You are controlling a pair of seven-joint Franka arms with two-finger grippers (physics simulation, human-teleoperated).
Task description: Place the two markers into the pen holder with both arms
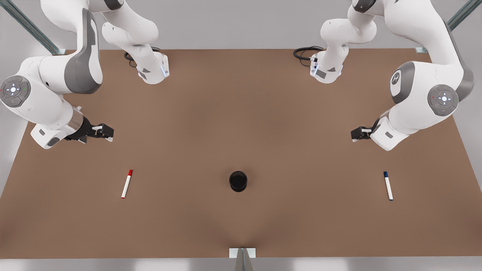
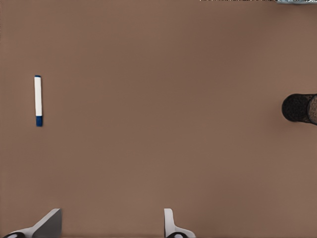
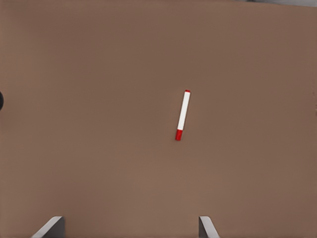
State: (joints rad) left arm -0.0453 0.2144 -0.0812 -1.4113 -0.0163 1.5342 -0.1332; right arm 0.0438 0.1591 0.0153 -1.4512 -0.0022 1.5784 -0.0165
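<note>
We see the thin white marker with a red cap [image 1: 127, 184] lying flat on the brown table [image 1: 241, 113], at the front view's left. Its long side leans a little, cap end toward the arms. The thin white marker with a dark blue cap [image 1: 388, 186] lies at the right, cap also toward the arms. The small black round pen holder [image 1: 238, 181] stands between them, so each arm has one marker to fetch. The right gripper [image 1: 104, 132] hangs near red, wide open, empty. The left gripper [image 1: 357, 134] hangs near blue, also open and empty.
</note>
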